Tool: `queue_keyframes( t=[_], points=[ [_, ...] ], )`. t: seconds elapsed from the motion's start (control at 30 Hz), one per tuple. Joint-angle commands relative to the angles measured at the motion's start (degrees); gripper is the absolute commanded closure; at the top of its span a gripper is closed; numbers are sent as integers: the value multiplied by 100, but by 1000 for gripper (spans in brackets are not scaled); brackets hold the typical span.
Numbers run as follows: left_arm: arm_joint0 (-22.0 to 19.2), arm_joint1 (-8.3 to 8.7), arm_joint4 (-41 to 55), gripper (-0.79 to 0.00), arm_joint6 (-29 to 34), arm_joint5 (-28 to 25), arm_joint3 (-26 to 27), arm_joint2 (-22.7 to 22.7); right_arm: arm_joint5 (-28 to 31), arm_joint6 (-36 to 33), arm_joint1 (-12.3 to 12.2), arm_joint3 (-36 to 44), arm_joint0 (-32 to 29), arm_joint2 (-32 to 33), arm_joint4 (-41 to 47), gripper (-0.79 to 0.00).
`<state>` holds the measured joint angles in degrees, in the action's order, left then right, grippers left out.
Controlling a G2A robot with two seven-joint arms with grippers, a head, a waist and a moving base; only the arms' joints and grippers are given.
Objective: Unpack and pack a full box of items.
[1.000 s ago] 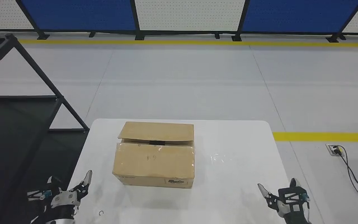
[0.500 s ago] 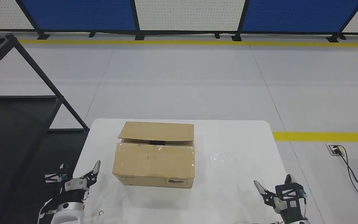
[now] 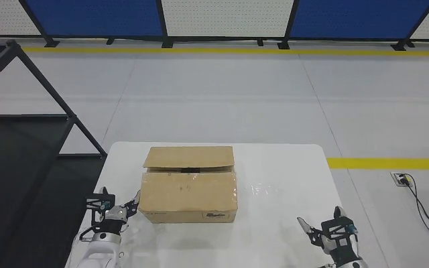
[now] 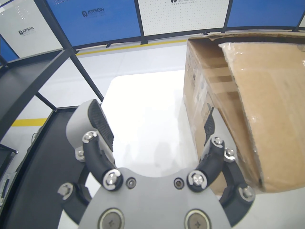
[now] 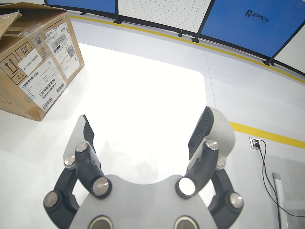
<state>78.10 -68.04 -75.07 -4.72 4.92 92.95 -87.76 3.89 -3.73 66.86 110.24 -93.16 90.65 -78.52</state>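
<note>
box [image 3: 189, 194] sits mid table [image 3: 281, 167], long side running left-right; left gripper [image 4: 152, 113] is wide open, empty, one finger practically against its near end; right gripper [image 5: 147, 117] is open too, empty, well apart

Bright, even overhead light fills the room. The white table [image 5: 147, 89] glares almost featureless in both wrist views. Clear tape [image 4: 274, 91] on the cardboard box [image 4: 202, 77] catches soft gleams. Both wrist views bow the partition panels [image 5: 250, 17] toward their edges.
</note>
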Motion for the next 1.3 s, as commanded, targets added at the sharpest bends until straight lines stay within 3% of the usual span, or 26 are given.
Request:
queue_keyframes(
  t=[0.0,0.3,0.5,0.67,1.07,1.2,1.27],
  points=[
    [37,-6,74,-785,-29,42,31,-58,-1,-17,-1,-2,8,-2,-12,-785],
    [288,-47,638,-785,-122,322,131,-398,91,-277,30,-34,278,-231,244,-785],
    [468,-68,746,-785,-176,306,191,-476,175,-1356,144,-289,1386,-1008,1122,-785],
    [572,-88,906,-785,-145,291,232,-533,389,-2552,236,-707,2372,-1383,2560,-785],
    [649,-100,873,-785,-175,240,200,-577,360,-2360,242,-770,2376,-1388,2524,-785],
    [663,-99,842,-785,-199,155,227,-567,466,-2183,315,-1127,2818,-1481,3438,-785],
    [693,-102,821,-785,-255,108,243,-579,607,-2434,339,-1390,3132,-1477,4048,-785]
  ],
)
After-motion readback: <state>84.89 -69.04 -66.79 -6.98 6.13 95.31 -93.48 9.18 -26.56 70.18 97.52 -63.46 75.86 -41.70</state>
